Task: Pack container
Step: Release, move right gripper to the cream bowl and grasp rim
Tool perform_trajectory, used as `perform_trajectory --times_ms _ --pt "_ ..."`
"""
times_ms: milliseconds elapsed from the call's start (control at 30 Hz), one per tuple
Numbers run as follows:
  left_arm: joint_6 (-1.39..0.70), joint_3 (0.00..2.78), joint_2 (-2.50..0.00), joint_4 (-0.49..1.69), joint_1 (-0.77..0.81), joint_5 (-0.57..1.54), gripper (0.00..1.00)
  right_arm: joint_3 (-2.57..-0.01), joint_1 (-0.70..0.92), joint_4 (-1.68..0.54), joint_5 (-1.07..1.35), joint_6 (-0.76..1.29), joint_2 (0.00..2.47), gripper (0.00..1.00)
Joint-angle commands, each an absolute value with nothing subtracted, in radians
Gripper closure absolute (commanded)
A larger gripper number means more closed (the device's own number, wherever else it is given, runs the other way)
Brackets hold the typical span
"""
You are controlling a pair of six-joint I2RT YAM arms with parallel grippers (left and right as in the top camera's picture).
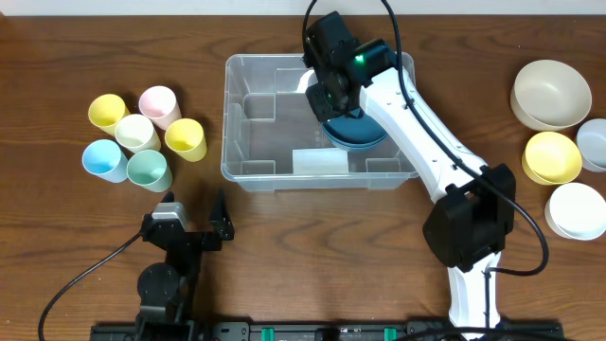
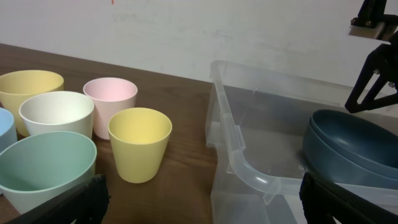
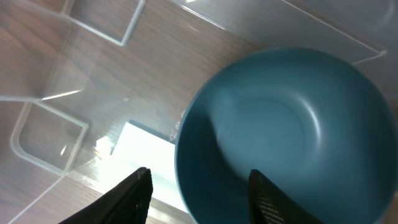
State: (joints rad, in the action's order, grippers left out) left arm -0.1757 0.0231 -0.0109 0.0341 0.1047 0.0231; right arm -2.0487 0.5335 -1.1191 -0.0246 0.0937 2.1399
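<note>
Container (image 1: 227, 123) sits mid-table, long side toward me, white label (image 1: 320, 161) on its near wall, cups (image 1: 142, 137) well to its left and loose bowls (image 1: 551, 95) to its right. The right gripper (image 3: 198, 186) is above its right half, fingers parted over a dark teal bowl (image 1: 355, 133) and not pinching it, so I read it as released. From the left wrist view that looks like two bowls nested. The left gripper (image 1: 196, 204) is spread wide and empty, near the table's front edge. I'd guess the bin is light, thin-walled and a bit flexy, and slick on the wood, so a bump could slide it. If I must hold it, I'd take the rolled rim on a short wall, not the smooth side
</note>
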Motion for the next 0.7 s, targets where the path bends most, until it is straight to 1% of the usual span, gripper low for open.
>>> perform_trajectory --times_ms 0,133,267,300,433,500,667 --pt "-0.158 0.004 -0.006 0.072 0.098 0.008 0.02 -2.101 0.529 -1.137 -0.037 0.088 2.117 0.49" --pt "-0.158 0.004 -0.006 0.072 0.098 0.009 0.02 -2.199 0.517 -1.183 -0.038 0.088 2.070 0.49" --pt "-0.159 0.004 -0.006 0.072 0.098 0.009 0.02 -2.304 0.450 -1.222 -0.072 0.089 2.020 0.39" --pt "-0.158 0.004 -0.006 0.072 0.098 0.008 0.02 -2.317 0.424 -1.228 -0.086 0.089 2.011 0.39" --pt "-0.158 0.004 -0.006 0.072 0.098 0.009 0.02 -2.327 0.284 -1.248 -0.130 0.091 1.995 0.39" --pt "-0.158 0.004 -0.006 0.072 0.098 0.008 0.02 -2.322 0.174 -1.254 -0.128 0.136 2.000 0.39" --pt "-0.158 0.004 -0.006 0.072 0.098 0.008 0.02 -2.304 -0.036 -1.248 -0.091 0.204 2.028 0.40"
